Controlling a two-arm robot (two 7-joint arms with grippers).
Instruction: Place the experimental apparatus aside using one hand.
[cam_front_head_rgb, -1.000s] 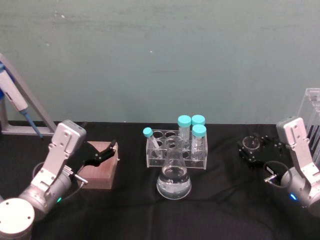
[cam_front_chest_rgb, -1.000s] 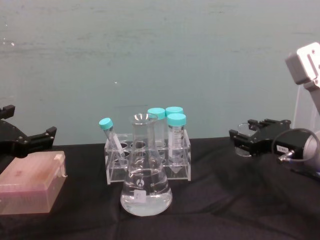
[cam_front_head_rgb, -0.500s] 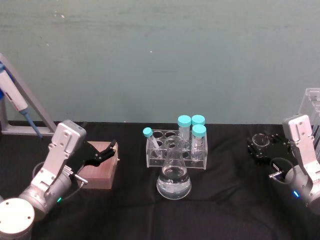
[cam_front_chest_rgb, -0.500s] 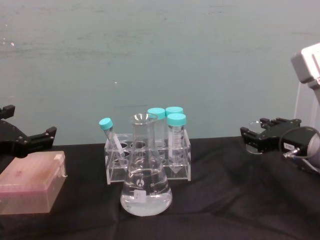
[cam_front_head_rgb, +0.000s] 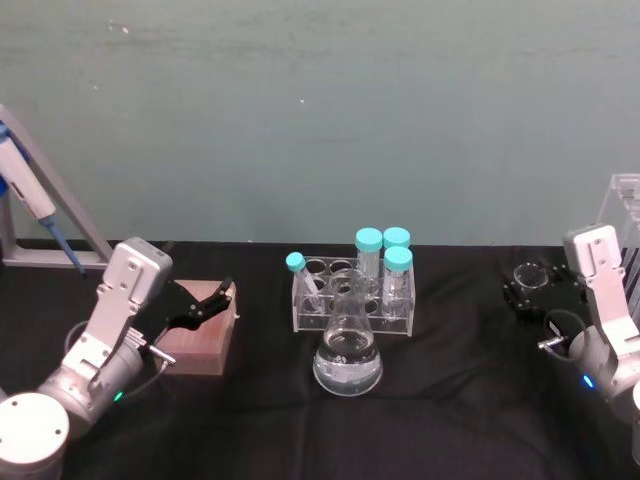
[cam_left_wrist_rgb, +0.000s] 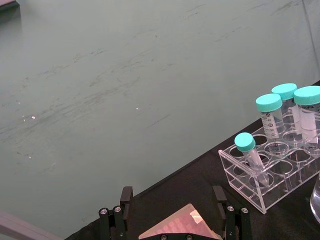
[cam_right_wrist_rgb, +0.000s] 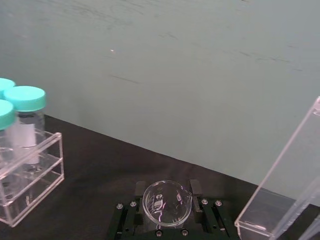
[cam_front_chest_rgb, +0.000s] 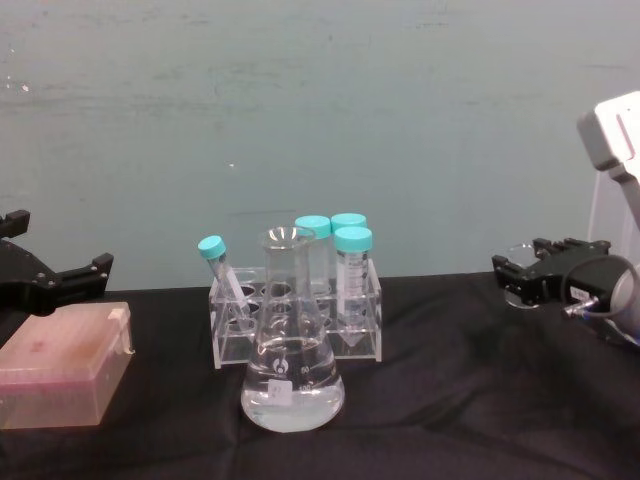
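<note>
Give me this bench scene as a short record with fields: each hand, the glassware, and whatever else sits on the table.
right hand: shut on the small glass beaker, at the table's right side
left hand: open, over the pinkish-brown rectangular box
conical glass flask: upright, holds clear liquid, table centre, in front of the rack
clear acrylic tube rack: four teal-capped tubes, one leaning
tall clear acrylic stand: far right edge, beside the right hand
</note>
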